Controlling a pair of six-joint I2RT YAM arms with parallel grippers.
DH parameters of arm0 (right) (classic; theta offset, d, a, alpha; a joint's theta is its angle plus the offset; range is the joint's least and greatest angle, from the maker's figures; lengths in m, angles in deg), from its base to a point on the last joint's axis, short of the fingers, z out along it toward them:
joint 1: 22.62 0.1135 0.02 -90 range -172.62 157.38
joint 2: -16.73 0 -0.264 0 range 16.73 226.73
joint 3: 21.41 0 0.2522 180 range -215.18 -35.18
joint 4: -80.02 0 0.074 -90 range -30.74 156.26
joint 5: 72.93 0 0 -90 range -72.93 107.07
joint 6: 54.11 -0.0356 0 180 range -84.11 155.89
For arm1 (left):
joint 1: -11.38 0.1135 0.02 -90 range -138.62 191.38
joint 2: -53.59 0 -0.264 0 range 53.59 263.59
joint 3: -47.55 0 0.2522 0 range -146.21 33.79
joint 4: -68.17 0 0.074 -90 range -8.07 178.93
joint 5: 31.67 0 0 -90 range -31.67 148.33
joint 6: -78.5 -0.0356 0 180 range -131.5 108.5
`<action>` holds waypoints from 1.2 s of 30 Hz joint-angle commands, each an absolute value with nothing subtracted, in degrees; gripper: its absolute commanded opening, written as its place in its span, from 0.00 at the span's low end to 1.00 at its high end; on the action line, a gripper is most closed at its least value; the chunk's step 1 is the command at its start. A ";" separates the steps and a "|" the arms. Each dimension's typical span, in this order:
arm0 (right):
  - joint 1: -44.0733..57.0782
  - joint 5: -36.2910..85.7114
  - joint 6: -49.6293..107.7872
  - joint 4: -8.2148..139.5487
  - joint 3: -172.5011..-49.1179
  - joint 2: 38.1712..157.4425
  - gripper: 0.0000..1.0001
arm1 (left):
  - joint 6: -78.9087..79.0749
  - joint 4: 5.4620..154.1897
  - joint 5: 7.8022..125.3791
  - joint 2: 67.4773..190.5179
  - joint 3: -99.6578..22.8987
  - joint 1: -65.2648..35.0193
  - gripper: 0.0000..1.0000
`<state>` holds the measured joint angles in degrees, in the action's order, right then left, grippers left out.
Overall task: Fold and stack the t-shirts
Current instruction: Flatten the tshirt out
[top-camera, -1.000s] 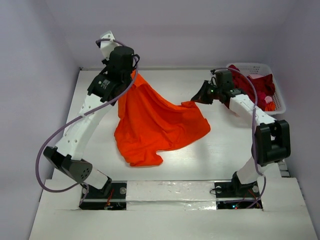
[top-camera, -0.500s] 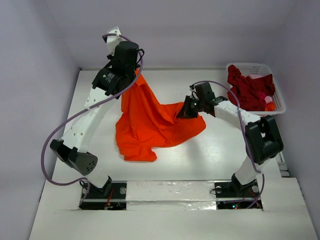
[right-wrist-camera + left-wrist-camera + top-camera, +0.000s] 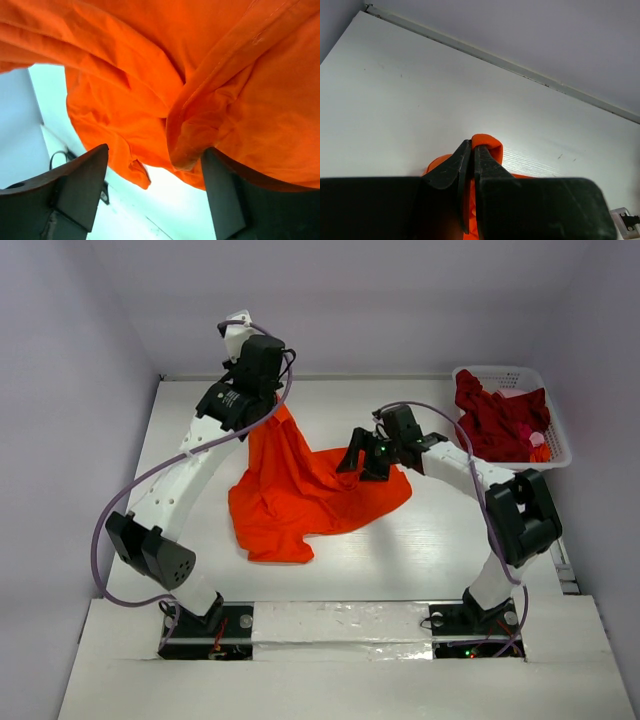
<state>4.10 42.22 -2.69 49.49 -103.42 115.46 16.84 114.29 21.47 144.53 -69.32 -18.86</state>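
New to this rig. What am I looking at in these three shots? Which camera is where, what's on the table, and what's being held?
These are two robot arms bolted at the near edge of a white table, each ending in a two-finger tool. The wide picture comes from a fixed camera above and behind the arms. The other two come from a small camera on each wrist, looking along that arm's own fingers.

An orange t-shirt lies crumpled on the table. The left tool is shut on a fold of it and holds that part raised towards the far edge. The right tool is at the shirt's right side with its jaws wide open; cloth hangs between them but is not pinched. In the far right corner, a white basket holds a dark red t-shirt.
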 commanded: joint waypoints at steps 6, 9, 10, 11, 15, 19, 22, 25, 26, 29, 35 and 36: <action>4.53 27.64 2.32 41.66 -113.04 112.70 0.75 | 15.57 111.81 21.94 142.98 -72.73 -17.98 0.00; 4.53 23.68 1.27 39.81 -112.61 111.92 0.66 | 15.40 111.81 21.94 142.89 -72.82 -17.98 0.00; 4.53 23.14 1.09 39.46 -112.35 111.74 0.63 | 15.40 111.81 21.94 142.89 -72.82 -17.98 0.00; 4.53 22.61 1.18 39.19 -111.91 111.74 0.63 | 15.40 111.81 22.03 142.80 -72.73 -17.98 0.00; 4.53 17.71 2.67 37.44 -110.94 112.17 0.60 | 15.31 111.64 22.12 142.54 -72.47 -17.45 0.00; 9.70 11.37 6.35 31.74 -110.76 112.79 0.58 | 14.70 112.07 22.64 142.97 -73.61 -17.45 0.00; 12.61 8.73 6.54 30.49 -108.93 111.21 0.56 | 14.69 112.08 22.65 142.89 -73.70 -16.92 0.00; 13.76 10.12 5.14 30.66 -107.34 110.33 0.55 | 14.61 111.73 22.82 142.80 -73.61 -16.92 0.00; 14.46 10.39 4.78 30.67 -106.46 110.50 0.53 | 14.52 111.72 22.91 142.80 -73.70 -16.92 0.00; 15.95 11.18 3.12 30.49 -104.71 110.51 0.51 | 14.34 112.08 22.91 142.98 -74.14 -16.92 0.00; 16.57 11.62 0.65 31.90 -100.40 107.08 0.52 | 14.08 112.08 23.00 142.19 -73.96 -16.40 0.00; 16.57 11.71 0.56 31.90 -99.78 107.25 0.52 | 13.99 112.08 23.00 142.10 -73.88 -16.40 0.00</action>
<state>16.10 12.53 2.22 30.87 -100.98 109.80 14.72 113.96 23.59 144.53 -71.24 -16.98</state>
